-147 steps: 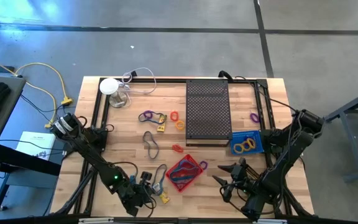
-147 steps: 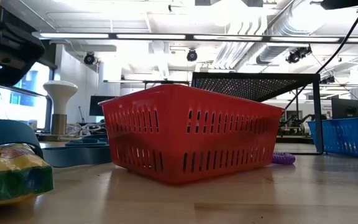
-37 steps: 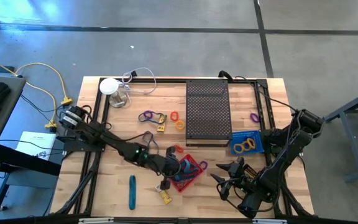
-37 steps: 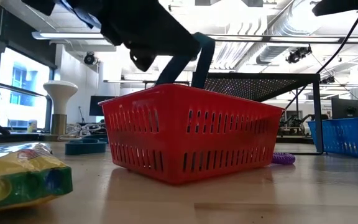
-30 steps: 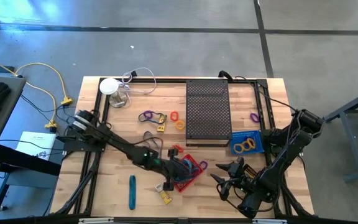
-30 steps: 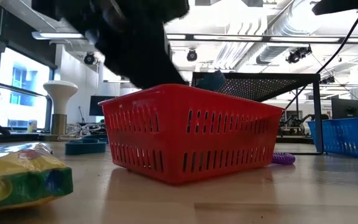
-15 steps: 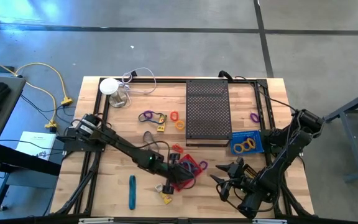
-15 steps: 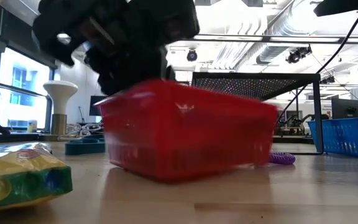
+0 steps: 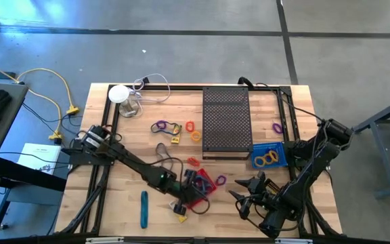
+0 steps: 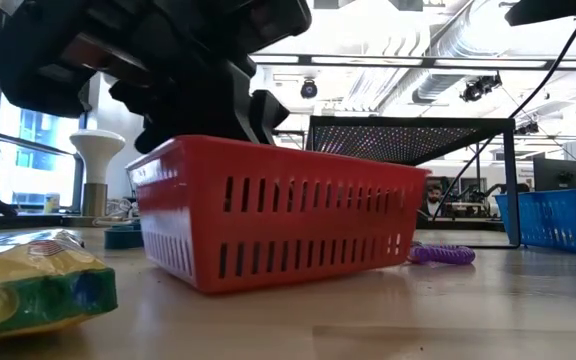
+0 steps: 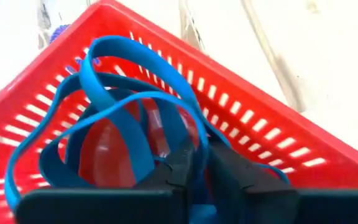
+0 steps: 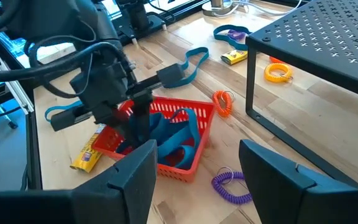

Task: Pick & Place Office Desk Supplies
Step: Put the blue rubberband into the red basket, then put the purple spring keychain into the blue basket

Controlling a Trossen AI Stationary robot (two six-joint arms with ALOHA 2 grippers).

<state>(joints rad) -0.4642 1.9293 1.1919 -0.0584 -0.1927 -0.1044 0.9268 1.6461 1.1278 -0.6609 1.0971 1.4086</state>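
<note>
Blue elastic bands (image 11: 114, 115) lie piled in the red basket (image 9: 198, 190) near the table's front edge, directly under the left gripper (image 11: 197, 168), which reaches down into it. Its 2 fingers stand only a sliver apart; whether they grip a band I cannot tell. The right gripper (image 12: 194, 165) waits open to the basket's right, farther off.

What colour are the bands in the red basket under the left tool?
Blue: the bands fill the red basket, clearest in the left wrist view.
</note>
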